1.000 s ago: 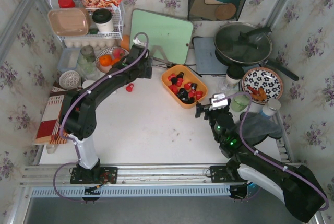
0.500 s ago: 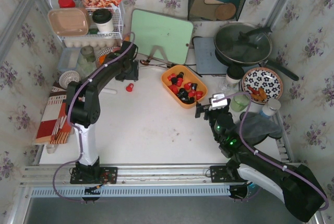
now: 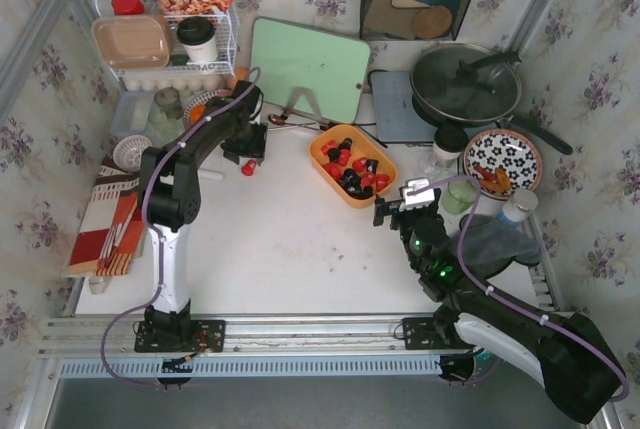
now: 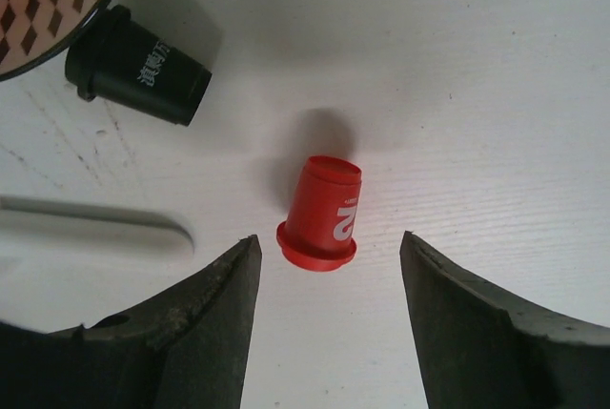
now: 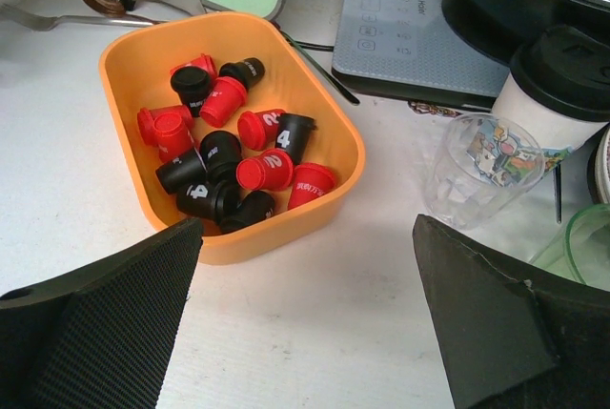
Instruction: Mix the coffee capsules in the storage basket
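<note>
A lone red coffee capsule [image 4: 324, 214] lies on its side on the white worktop [image 3: 290, 239], toward the far left corner. A white numeral faces up and its wide flanged rim points at the left gripper [image 4: 329, 237]. That gripper hangs just above the capsule with its two dark fingers spread. One finger stands on either side of the pod's rim and neither touches it.

Just beyond, a black coffee capsule [image 4: 138, 66] also lies on its side. It rests against the edge of a round fruit bowl with a diamond pattern [image 4: 38, 18]. A slim white utensil handle [image 4: 95, 223] lies flat on the worktop beside the left finger.

Well apart from the stray pods, the shallow orange plastic storage basket [image 5: 124, 56] sits right of centre toward the worktop's far edge, set at an angle. It holds a jumbled heap of red and black coffee capsules [image 5: 238, 156]. Some stand on end and others are tipped over, and several show white numerals.

The right gripper [image 5: 307, 223] hovers near the basket's near right side, its fingers wide apart and holding nothing.

Behind the basket, a pale green cutting board [image 3: 308, 67] leans upright on a stand. A grey induction cooktop [image 5: 419, 37] lies along the far edge with a lidded black pan [image 3: 465, 82] on it. A clear plastic cup [image 5: 472, 166] stands just right of the basket, with a white cup with a black lid [image 5: 558, 85] behind it.
</note>
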Robot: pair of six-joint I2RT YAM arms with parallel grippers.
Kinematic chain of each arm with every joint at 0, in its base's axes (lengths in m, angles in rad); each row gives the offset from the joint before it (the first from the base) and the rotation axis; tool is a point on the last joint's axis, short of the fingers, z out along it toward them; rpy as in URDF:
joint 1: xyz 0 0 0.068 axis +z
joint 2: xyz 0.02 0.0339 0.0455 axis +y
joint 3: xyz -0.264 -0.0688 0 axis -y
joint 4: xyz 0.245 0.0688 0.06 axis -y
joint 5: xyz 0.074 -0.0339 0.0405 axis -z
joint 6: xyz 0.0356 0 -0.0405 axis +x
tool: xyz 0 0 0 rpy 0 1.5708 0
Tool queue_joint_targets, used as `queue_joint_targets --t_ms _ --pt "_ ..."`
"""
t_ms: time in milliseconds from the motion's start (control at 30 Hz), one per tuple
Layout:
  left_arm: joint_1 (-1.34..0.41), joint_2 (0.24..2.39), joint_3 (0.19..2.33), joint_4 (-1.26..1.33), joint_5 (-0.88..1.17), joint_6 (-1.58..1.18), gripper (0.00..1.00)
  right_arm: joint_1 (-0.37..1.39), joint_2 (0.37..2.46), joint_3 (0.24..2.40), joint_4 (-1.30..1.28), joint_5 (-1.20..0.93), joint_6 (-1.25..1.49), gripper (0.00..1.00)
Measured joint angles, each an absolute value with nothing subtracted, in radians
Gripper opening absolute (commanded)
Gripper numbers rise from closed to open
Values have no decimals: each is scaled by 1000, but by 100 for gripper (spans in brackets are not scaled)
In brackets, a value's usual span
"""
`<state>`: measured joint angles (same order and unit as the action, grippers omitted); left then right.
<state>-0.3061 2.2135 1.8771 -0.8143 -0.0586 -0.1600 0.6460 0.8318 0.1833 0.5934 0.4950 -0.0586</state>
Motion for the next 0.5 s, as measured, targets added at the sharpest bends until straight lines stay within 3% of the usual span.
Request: queue_joint_targets --t_ms 500 --pt "-303 2281 1924 -839 -57 -104 57 646 840 184 593 490 -59 100"
